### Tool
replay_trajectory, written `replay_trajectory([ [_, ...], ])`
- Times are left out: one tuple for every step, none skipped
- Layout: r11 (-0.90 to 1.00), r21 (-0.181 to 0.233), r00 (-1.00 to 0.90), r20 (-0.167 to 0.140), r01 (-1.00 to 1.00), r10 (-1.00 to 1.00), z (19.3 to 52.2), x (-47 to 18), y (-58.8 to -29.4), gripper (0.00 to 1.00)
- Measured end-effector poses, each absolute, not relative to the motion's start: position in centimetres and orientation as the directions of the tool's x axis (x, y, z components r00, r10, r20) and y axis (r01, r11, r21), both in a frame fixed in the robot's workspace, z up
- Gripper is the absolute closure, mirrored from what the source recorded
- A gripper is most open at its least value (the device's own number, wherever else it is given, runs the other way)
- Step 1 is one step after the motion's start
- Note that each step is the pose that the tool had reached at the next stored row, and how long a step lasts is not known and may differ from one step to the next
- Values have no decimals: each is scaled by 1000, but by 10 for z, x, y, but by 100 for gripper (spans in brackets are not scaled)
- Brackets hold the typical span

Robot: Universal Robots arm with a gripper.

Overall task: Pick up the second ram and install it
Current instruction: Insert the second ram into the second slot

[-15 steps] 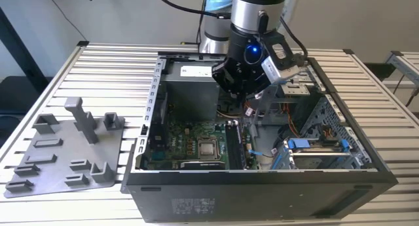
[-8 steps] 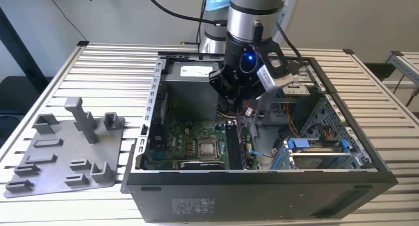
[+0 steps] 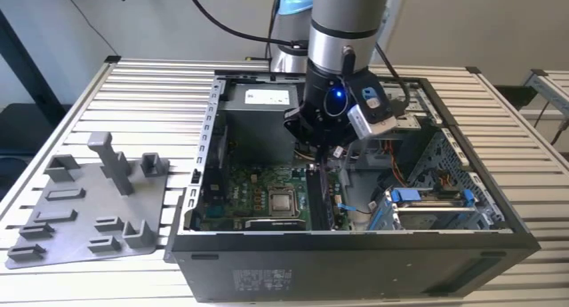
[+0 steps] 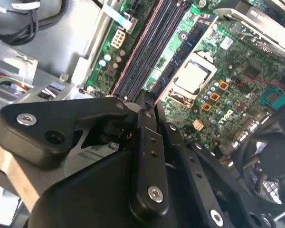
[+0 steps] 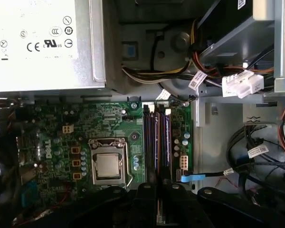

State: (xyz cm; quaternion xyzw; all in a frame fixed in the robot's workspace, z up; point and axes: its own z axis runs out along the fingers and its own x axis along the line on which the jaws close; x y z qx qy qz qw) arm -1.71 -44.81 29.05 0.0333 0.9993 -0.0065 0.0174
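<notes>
Jaws drawn almost together; in the first wrist view a thin pale-edged strip sits pinched between them, judged to be the second ram (image 5: pixel 157 212) held edge-on, though little of it shows. Gripper (image 5: pixel 157 199) is down inside the open computer case (image 3: pixel 356 254), directly over the memory slots (image 5: pixel 156 137) of the green motherboard (image 5: pixel 61 123). Relation that matters: the stick lies between the fingers (image 5: pixel 143 195), and its long axis appears to run parallel with the slots, which extend straight away from the fingertips toward the power supply (image 5: pixel 42 42). Alignment along the slots looks good; which slot the stick sits above cannot be told. In the second wrist view the gripper (image 4: pixel 145 104) tapers to a point just at the near end of the slot bank. Room: the processor (image 5: pixel 108 165) in its socket lies to one side of the slots, close but apart. On the other side stand a white connector (image 5: pixel 183 161) and small capacitors, just beside the outermost slot, then the board edge and loose cables (image 5: pixel 256 152). Sideways clearance is therefore tight; vertical travel looks open. In the exterior view the gripper (image 3: pixel 316 144) hangs mid-case, with the drive cage (image 3: pixel 427 207) toward the exterior view's right. The grey holder tray (image 3: pixel 80 207) sits outside the case on the slatted table (image 3: pixel 160 87), well apart, no stick seen on it.
</notes>
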Motion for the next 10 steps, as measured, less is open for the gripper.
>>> replay_trajectory([
  [998,-12,-997,-34,67,66,289,-17,-451,85],
  [998,-11,-997,-34,67,66,287,-17,-453,85],
  [998,-11,-997,-34,67,66,286,-17,-455,85],
  [998,-11,-997,-34,67,66,284,-17,-457,85],
  [998,-11,-997,-34,67,66,282,-17,-458,85],
  [998,-11,-997,-34,67,66,280,-17,-459,85],
  [998,-11,-997,-34,67,66,278,-17,-459,85],
  [998,-11,-997,-34,67,67,276,-17,-459,85],
  [998,-11,-997,-34,67,66,275,-17,-459,85],
  [998,-11,-997,-34,67,66,273,-16,-459,85],
])
